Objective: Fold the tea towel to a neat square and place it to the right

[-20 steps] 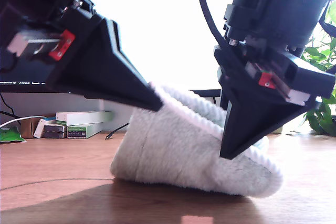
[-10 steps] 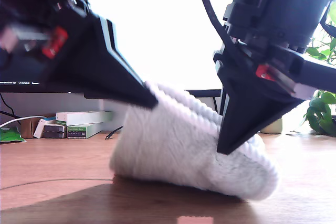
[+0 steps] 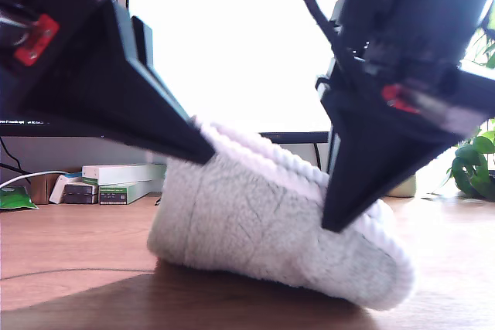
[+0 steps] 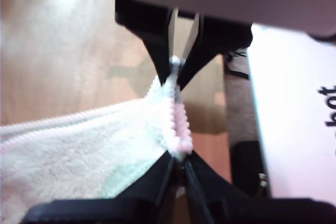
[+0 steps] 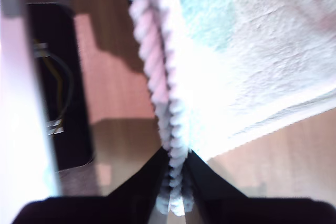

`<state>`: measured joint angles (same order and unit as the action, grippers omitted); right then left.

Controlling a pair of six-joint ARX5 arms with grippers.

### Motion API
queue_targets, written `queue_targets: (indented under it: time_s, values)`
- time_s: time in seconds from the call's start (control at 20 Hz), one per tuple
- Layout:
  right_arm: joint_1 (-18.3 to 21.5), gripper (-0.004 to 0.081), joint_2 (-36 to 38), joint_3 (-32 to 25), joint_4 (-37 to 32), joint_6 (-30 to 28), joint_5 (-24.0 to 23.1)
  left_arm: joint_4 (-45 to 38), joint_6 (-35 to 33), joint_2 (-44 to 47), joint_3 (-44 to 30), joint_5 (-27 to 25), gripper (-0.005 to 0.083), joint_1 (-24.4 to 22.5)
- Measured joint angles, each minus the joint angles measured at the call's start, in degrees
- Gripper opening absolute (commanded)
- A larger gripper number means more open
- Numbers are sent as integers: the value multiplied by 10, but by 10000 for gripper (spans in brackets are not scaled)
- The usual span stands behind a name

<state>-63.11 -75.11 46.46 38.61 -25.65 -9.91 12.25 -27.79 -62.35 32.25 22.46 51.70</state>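
Both pincers are clenching the corded edge of the tea towel (image 3: 271,229), first pincer (image 4: 177,111) and second pincer (image 5: 175,174), holding it doubled over on the desk (image 3: 69,245), so squaring and placing are seemingly pending.

Legible markings, catalogued:

1. White panel (image 4: 294,119) in the first wrist view: black lettering cut off at the picture edge, readable fragment "bot", turned sideways. Rest of the word out of frame.

2. Dark screen (image 3: 46,123) at the exterior view's left: one line of small pale characters along its lower edge, too small to read.

3. Stacked boxes (image 3: 116,183) on the worktop (image 3: 77,245) at the exterior view's left: green and white packaging with print, too small and blurred to read.

4. Green packet (image 3: 14,197) at the exterior view's left edge: no print made out.

No other text, brand, number or sign readable in any view.
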Motion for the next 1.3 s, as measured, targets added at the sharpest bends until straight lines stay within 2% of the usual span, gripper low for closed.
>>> queue_targets:
  time_s: [0.35,0.5,0.85,1.15,1.3]
  values:
    - [-30,-11,0,8,50,43,35,53,64,0,0,87,-22,0]
    - [-42,-11,4,12,71,63,49,68,76,0,0,100,-22,9]
    - [-78,-11,56,12,122,92,59,87,99,8,1,52,-22,91]
    - [-79,-11,68,29,167,105,78,88,133,38,10,45,-22,115]
    - [-77,-11,68,44,177,93,76,92,141,45,10,31,-22,118]
